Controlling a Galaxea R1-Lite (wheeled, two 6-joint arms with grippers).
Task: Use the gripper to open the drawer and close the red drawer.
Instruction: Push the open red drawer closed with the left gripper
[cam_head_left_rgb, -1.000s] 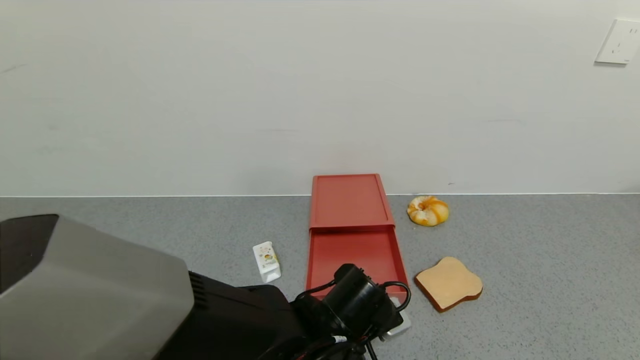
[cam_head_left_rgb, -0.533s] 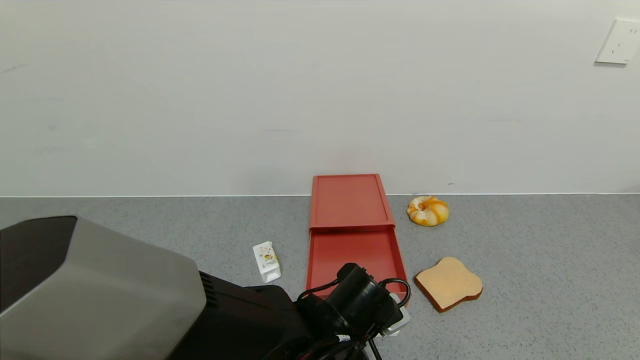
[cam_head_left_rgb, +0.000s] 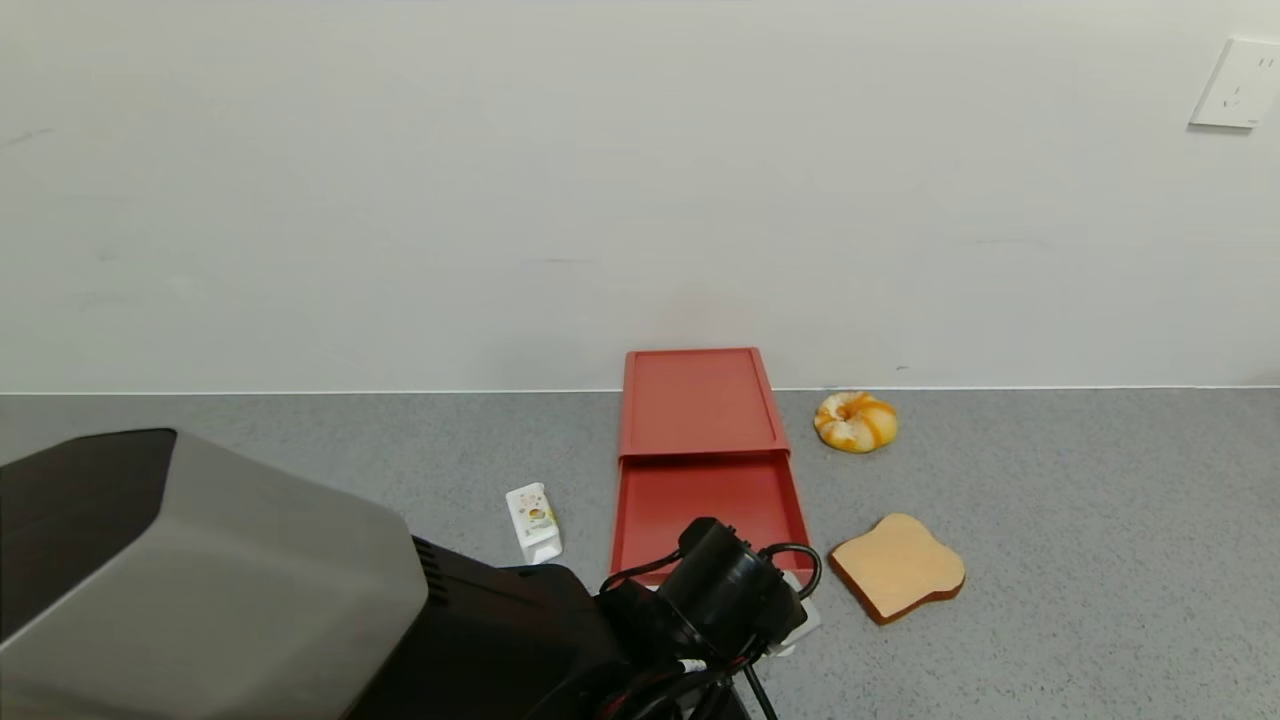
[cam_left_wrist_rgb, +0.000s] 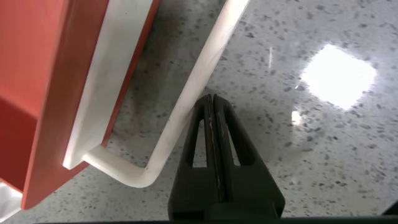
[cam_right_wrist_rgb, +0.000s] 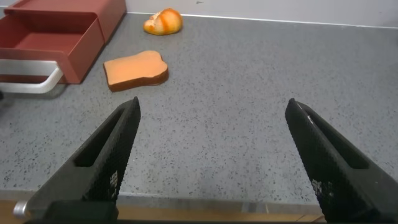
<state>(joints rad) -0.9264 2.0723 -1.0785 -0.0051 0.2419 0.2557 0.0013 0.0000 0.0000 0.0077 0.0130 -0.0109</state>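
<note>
Left gripper (cam_left_wrist_rgb: 211, 124), fingers pressed together on nothing, is nudging the white handle (cam_left_wrist_rgb: 186, 109) of the half-open red drawer (cam_head_left_rgb: 708, 505) near the desk's back edge, apparently closing it, needing a straight push wallward.

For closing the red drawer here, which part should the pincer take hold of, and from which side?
Probably the white loop handle on the front of the open drawer. It stands off the drawer front with a gap behind its bar, so a finger could slip in from above. The left pincer, shut, sits just outside that bar. The right pincer hangs open, away to the side.
</note>
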